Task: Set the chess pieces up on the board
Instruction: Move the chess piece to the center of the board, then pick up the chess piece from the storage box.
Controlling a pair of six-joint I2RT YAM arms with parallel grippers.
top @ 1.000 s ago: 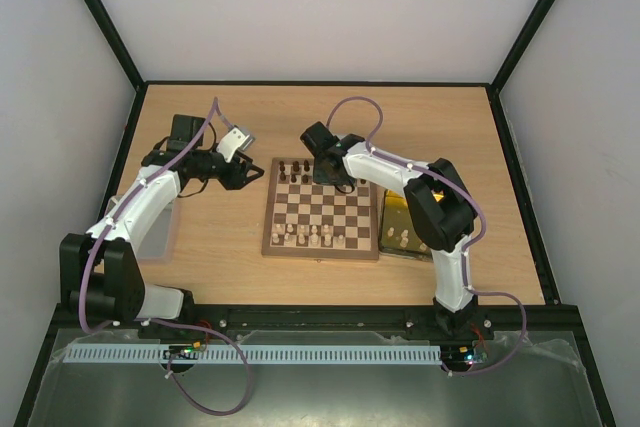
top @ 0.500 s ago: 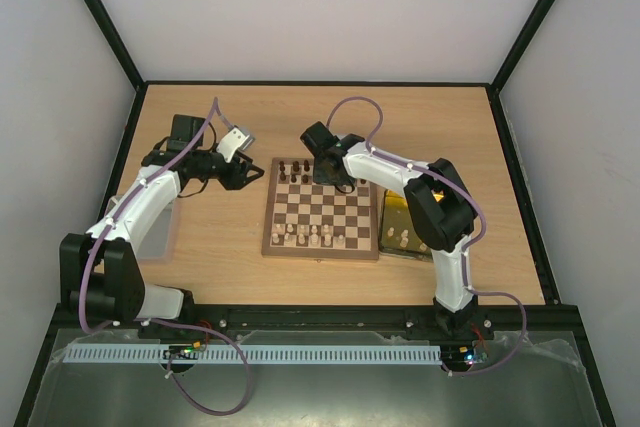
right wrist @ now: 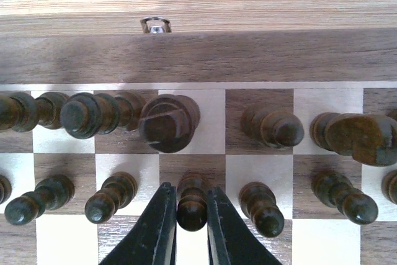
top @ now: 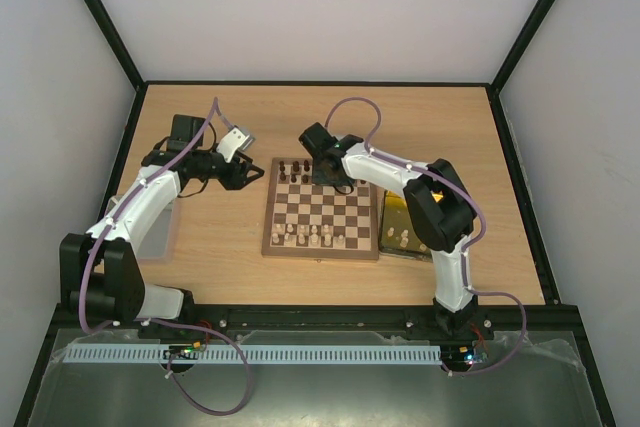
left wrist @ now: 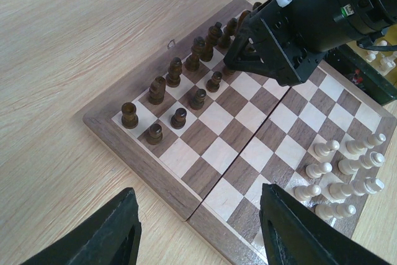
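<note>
The right gripper (right wrist: 190, 195) is pinching a dark pawn (right wrist: 191, 210) that stands on the board (right wrist: 186, 54), with other dark pieces (right wrist: 169, 122) just ahead of it. The left gripper (left wrist: 198, 193) is spread wide and holds nothing; the board lies ahead of it. Under everything is a wooden table (top: 200, 237), and around it are pale walls (top: 300, 7).

Square brown-and-cream checked wooden chessboard (top: 321, 209) centred on the surface (top: 220, 127) | dark brown wooden pieces (left wrist: 175, 71) on its far two rows, pale cream wooden pieces (top: 313, 236) on near rows | shiny gold rectangular tray (top: 388, 219) just right | right claw (right wrist: 190, 192) astride a second-row dark pawn (right wrist: 191, 210) | left claw (top: 256, 175) off board's left
</note>
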